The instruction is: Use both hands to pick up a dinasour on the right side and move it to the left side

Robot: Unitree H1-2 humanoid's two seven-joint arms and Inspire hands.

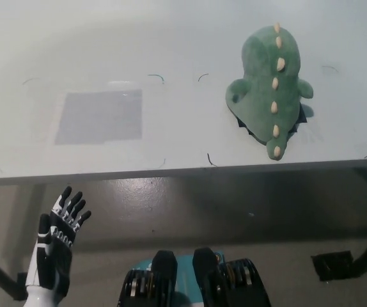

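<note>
I see the green dinosaur (273, 89) lying belly-down on the right part of the white counter (171, 38), its tail tip near the front edge and its cream spikes running along its back. To its left the counter is bare apart from a grey rectangular patch (100, 116) and a few thin dark marks, so there is wide open surface there. My left hand (59, 246) is held just above counter height, in front of the counter's front edge at lower left, fingers (71, 204) spread wide, holding nothing. My right hand is out of sight.
</note>
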